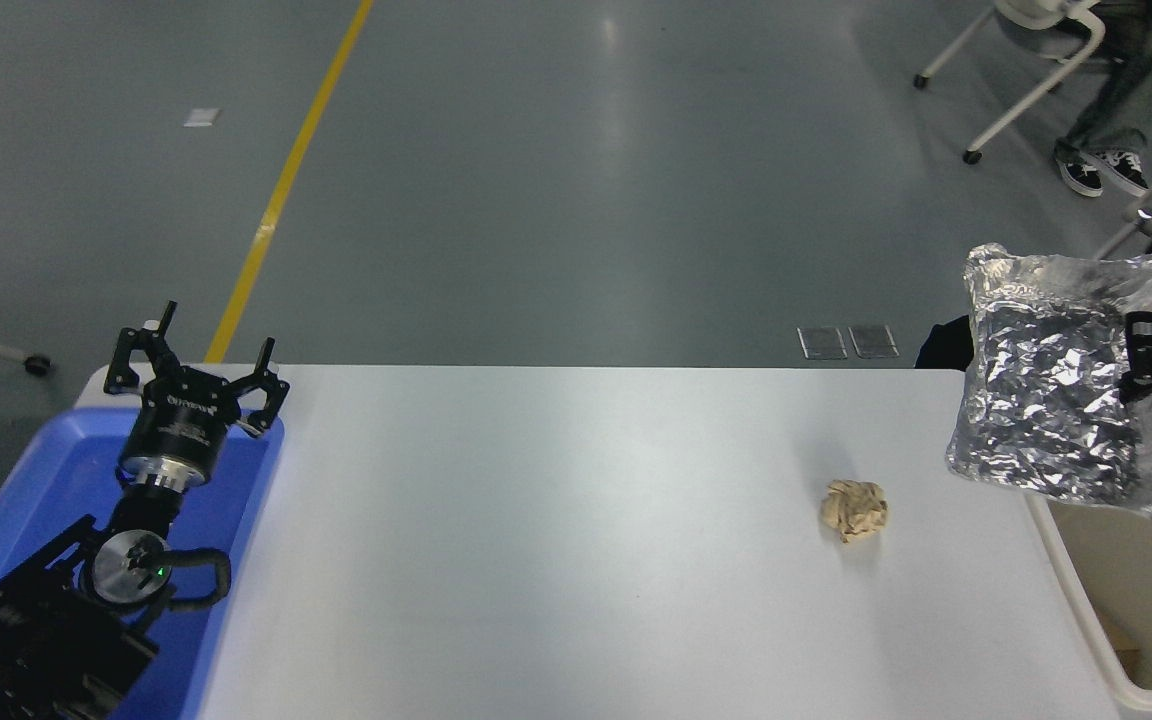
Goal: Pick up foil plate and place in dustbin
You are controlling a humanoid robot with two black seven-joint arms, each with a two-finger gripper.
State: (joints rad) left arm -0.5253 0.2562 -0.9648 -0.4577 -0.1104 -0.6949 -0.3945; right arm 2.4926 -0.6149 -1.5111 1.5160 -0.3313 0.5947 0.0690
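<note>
A grey floor with a yellow line [281, 190] runs behind a white table [576, 520]. At the right edge, the right gripper [1141, 357] pinches the right side of the foil plate [1061, 395], which hangs in the air off the table, its crumpled silver sheet spreading to the left of and below the claw. Beneath the claw and the foil's lower edge sits the dustbin [1086, 620], cream-walled, just beside the table's right end; the foil overlaps the bin's far rim and the table corner in the view. Down and to the left of the claw, well apart from the foil, a small tan paper ball [853, 509] lies on the table. Far to the left, the left gripper [196, 362] is parked over a blue tray [46, 470], its fingers spread and holding nothing. A person's legs and a chair [1036, 60] show at the top right.
</note>
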